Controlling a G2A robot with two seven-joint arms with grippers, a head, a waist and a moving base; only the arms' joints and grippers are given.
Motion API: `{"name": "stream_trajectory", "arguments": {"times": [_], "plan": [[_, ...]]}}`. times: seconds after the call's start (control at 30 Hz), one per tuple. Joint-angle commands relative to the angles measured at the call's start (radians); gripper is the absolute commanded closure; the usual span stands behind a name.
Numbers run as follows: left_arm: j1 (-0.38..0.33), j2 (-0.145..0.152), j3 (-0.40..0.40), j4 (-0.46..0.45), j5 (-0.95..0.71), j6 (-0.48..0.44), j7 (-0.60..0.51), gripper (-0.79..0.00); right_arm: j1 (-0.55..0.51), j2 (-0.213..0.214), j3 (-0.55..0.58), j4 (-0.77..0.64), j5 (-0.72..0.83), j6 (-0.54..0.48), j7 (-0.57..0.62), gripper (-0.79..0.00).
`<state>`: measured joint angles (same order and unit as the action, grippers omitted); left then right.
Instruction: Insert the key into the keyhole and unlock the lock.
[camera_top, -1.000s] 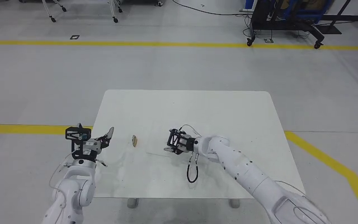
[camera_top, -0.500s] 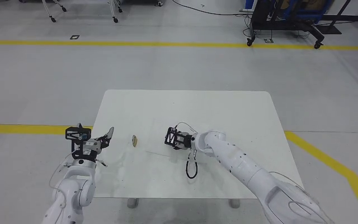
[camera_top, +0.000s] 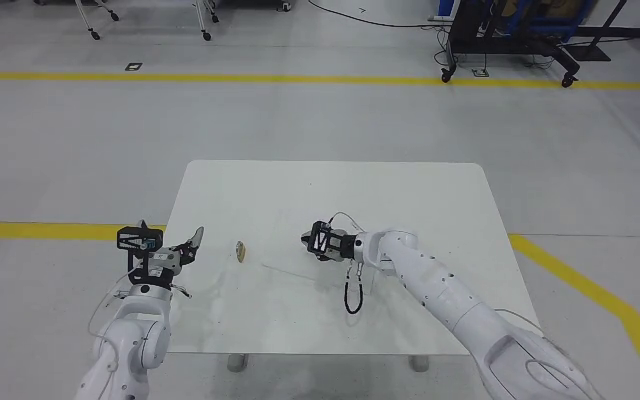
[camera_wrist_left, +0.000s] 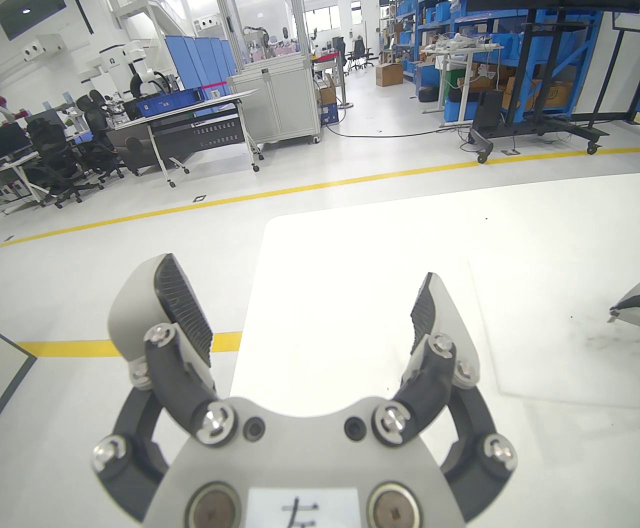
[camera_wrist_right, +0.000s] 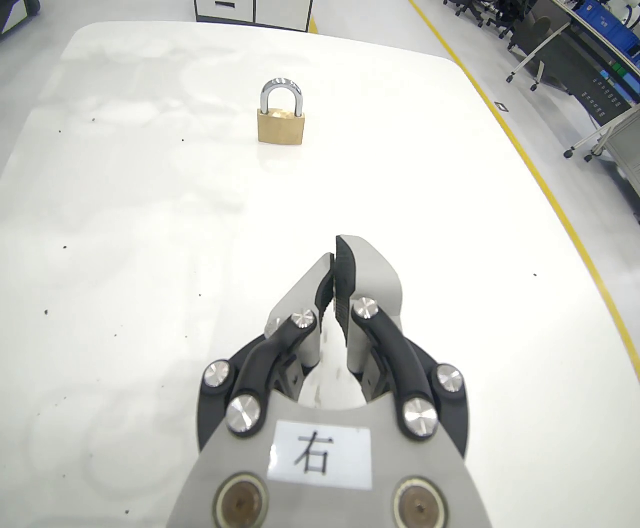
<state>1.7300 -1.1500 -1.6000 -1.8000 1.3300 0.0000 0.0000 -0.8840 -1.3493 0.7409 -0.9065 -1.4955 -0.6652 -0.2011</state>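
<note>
The padlock (camera_top: 240, 250) (camera_wrist_right: 281, 120) is sitting on the white counter (camera_top: 420, 200) (camera_wrist_right: 150, 210) (camera_wrist_left: 350, 250), toward its left side, between the two arms. It is showing a brass body and a silver shackle pressed down into the body. It appears to be standing upright, with its broad face turned toward the right gripper (camera_top: 304, 240) (camera_wrist_right: 337, 247).

The right gripper is hovering low over the middle of the counter, pointing straight at the padlock and staying well apart from it. Its jaws are clenched together. Whether the key is pinched between them cannot be told.

The left gripper (camera_top: 190, 245) (camera_wrist_left: 297, 270) is hanging at the counter's left edge, near the padlock but not touching it. Its jaws are released and spread wide, gripping nothing.

A clear thin sheet (camera_wrist_left: 550, 340) is lying flat on the counter; whether the padlock is resting on it cannot be told. Small dark specks (camera_wrist_right: 65, 247) are dotting the surface around the right gripper. A black cable (camera_top: 350, 295) is looping down from the right arm above the counter, behind the gripper and away from the padlock.
</note>
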Motion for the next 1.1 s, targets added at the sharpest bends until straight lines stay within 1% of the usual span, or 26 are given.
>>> {"name": "stream_trajectory", "arguments": {"times": [0.0, 0.23, 0.37, 0.4, 0.43, 0.5, 0.53, 0.57, 0.67, 1.0, 1.07], "plan": [[0.0, 0.0, 0.0, 0.0, 0.0, 0.0, 0.0, -0.785, -0.003, 0.002, 0.009, 0.001, 0.011, -0.002, 0.003, 0.0], [0.0, 0.0, 0.0, 0.0, 0.0, 0.0, 0.0, -0.785, -0.003, 0.002, 0.009, 0.001, 0.011, -0.002, 0.003, 0.0], [0.0, 0.0, 0.0, 0.0, 0.0, 0.0, 0.0, -0.785, -0.043, 0.007, 0.07, 0.06, 0.153, 0.015, -0.052, 0.0], [0.0, 0.0, 0.0, 0.0, 0.0, 0.0, 0.0, -0.785, -0.054, 0.007, 0.088, 0.068, 0.211, -0.006, -0.081, 0.0], [0.0, 0.0, 0.0, 0.0, 0.0, 0.0, 0.0, -0.785, -0.067, 0.008, 0.114, 0.084, 0.293, -0.052, -0.125, 0.0], [0.0, 0.0, 0.0, 0.0, 0.0, 0.0, 0.0, -0.785, -0.079, 0.013, 0.163, 0.125, 0.41, -0.105, -0.167, 0.0], [0.0, 0.0, 0.0, 0.0, 0.0, 0.0, 0.0, -0.785, -0.088, 0.015, 0.185, 0.141, 0.476, -0.156, -0.188, 0.0], [0.0, 0.0, 0.0, 0.0, 0.0, 0.0, 0.0, -0.785, -0.092, 0.019, 0.205, 0.159, 0.528, -0.208, -0.2, 0.0], [0.0, 0.0, 0.0, 0.0, 0.0, 0.0, 0.0, -0.785, -0.102, 0.034, 0.256, 0.2, 0.618, -0.31, -0.207, 0.0], [0.0, 0.0, 0.0, 0.0, 0.0, 0.0, 0.0, -0.785, -0.103, 0.036, 0.262, 0.204, 0.623, -0.317, -0.205, 0.0], [-0.006, -0.004, -0.001, 0.006, -0.076, -0.016, 0.011, -0.785, -0.109, 0.036, 0.264, 0.201, 0.634, -0.309, -0.204, 0.0]]}}
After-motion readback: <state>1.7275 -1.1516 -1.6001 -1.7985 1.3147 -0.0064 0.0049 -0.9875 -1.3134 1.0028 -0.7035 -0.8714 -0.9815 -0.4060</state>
